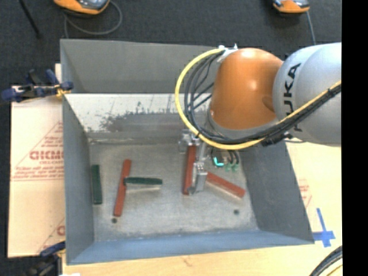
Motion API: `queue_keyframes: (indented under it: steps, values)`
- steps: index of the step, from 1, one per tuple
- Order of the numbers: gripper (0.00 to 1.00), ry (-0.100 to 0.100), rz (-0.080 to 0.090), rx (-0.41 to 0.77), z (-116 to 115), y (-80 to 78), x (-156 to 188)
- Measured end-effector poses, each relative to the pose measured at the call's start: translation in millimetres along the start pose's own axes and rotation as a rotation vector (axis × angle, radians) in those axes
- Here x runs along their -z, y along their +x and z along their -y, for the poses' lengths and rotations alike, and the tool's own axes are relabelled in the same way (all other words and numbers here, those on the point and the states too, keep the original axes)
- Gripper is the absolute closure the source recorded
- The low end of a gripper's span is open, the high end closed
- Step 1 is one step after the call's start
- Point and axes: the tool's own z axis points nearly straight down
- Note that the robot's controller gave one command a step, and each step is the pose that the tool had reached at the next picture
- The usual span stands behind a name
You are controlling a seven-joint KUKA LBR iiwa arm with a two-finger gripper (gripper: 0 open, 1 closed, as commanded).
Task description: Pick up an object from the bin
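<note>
Red stick (188, 174) lies on the bin (270, 183) floor a little right of the middle. Its long axis runs almost straight up and down the view, with the upper end pointing at the far wall and leaning slightly right. The gripper (197, 183) is down at the floor, its metal end right against the right-hand side of this stick, about level with the stick's lower half. Whether the jaws are spread or closed cannot be told from this angle, nor whether the stick sits between them or only beside them.

Just right of the gripper, a second red stick (225, 186) lies on a slant, its upper-left end near the gripper's tip and its other end pointing down and right. Above the gripper are the arm's orange cover (244, 91) and a loop of yellow cable (183, 96).

Well apart, in the left half of the floor, a third red stick (121, 187) stands nearly upright in the view. A green stick (144, 181) lies crosswise with its left end against it. A dark green stick (96, 184) lies near the left wall, roughly parallel to that wall.
</note>
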Motion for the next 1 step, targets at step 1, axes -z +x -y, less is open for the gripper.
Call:
queue_keyframes:
  steps: [1]
  values:
    - [0.00,0.005,0.005,0.146,159.5,-25.0,-156.2]
